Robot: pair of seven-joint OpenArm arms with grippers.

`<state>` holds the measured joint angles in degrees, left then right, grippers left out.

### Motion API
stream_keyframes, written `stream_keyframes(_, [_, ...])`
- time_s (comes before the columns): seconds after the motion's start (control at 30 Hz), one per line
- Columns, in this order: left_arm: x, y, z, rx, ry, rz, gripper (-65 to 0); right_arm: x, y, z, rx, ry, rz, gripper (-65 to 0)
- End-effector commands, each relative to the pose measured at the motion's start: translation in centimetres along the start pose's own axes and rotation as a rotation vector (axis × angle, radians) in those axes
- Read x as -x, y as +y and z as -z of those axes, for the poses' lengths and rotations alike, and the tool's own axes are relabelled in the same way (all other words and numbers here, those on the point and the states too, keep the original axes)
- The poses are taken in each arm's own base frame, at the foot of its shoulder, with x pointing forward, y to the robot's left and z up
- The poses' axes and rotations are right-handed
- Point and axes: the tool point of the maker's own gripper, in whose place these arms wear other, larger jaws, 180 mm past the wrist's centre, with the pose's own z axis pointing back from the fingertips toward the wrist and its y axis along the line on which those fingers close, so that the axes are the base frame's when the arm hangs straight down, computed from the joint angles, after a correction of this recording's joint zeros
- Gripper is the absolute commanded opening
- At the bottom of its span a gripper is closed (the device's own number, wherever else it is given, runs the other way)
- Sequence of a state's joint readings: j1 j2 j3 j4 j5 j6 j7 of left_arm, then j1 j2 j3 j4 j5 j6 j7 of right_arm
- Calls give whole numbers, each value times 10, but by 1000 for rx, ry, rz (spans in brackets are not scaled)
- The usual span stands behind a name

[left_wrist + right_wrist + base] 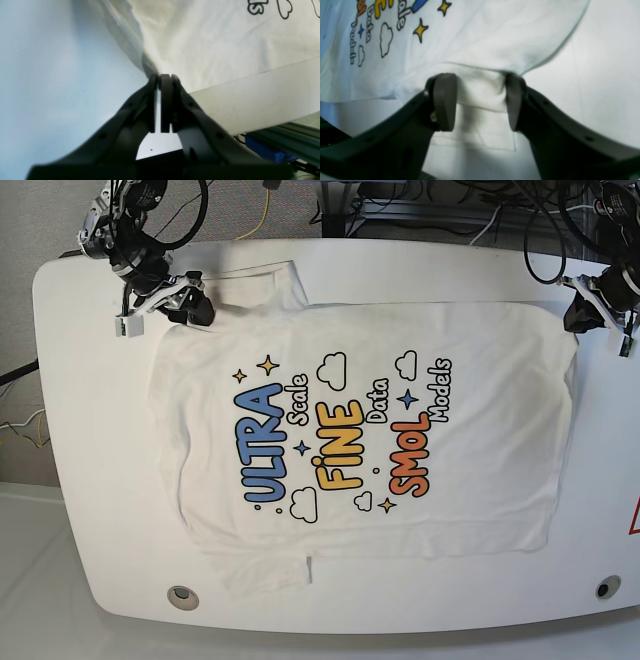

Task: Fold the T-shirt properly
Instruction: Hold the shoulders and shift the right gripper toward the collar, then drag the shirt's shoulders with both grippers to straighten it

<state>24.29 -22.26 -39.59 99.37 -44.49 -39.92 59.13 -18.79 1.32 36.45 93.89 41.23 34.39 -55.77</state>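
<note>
The white T-shirt [360,430] lies spread print-up on the table, turned sideways, with "ULTRA Scale FINE Data SMOL Models", clouds and stars showing. One sleeve sticks out at its near edge; one far corner is held by a gripper.

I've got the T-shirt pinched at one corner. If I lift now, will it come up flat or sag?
It will probably sag: where the left gripper pinches the T-shirt, the cloth already gathers into folds rather than holding a plane. It looks thin and light, so lifting should be easy, but the rest will likely drag across the table. The right gripper stands open around a sleeve edge, so that side lacks support.
</note>
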Motion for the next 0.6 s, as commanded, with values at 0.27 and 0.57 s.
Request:
stream_keyframes(0.27, [-12,2,-4,-2,-31,25,-641,11,19,12,-42,55,-22,-341])
stream_keyframes(0.57, [-12,2,-4,-2,-31,25,-641,12,25,16,-57,52,-19,-349])
